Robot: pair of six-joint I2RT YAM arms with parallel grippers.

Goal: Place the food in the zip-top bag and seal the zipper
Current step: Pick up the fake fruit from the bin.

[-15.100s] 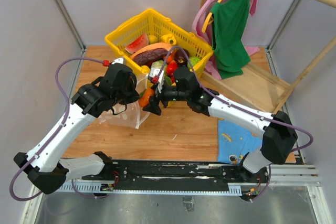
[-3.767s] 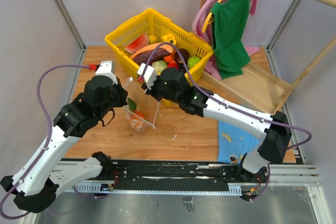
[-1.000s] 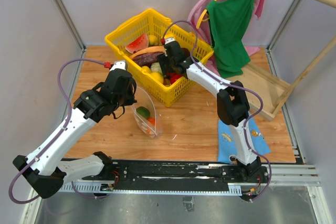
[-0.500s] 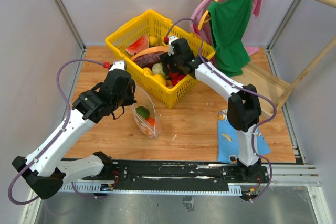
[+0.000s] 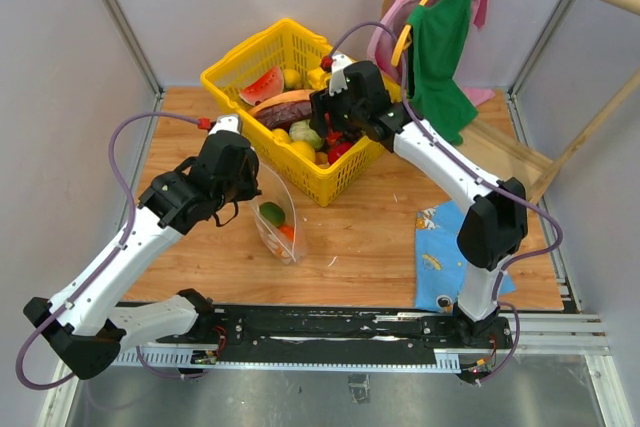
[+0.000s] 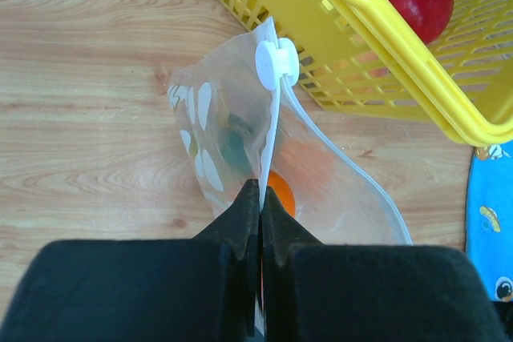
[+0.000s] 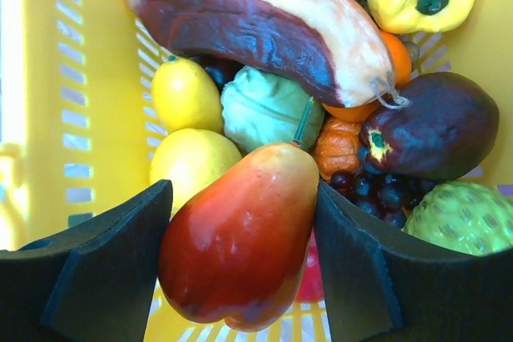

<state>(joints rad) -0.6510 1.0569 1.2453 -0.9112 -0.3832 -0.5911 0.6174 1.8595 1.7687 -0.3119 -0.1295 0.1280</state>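
Red pear [image 7: 240, 230] clenched in our right gripper [image 7: 240, 278] over basket [image 5: 238, 69]; left gripper [image 6: 260, 198] pinches bag [image 6: 210, 138] rim; next we bag it.

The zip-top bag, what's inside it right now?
Through the clear zip-top bag two pieces of food show: a green one and an orange one beside it. The printed dots and the plastic blur them, so anything lying under or behind them cannot be seen.

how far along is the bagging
Done: a green piece and an orange piece sit in the zip-top bag. In hand: left gripper pinches the bag's rim, right gripper grips a red-yellow pear over the basket. Left: bag the pear and the rest, close the open zipper.
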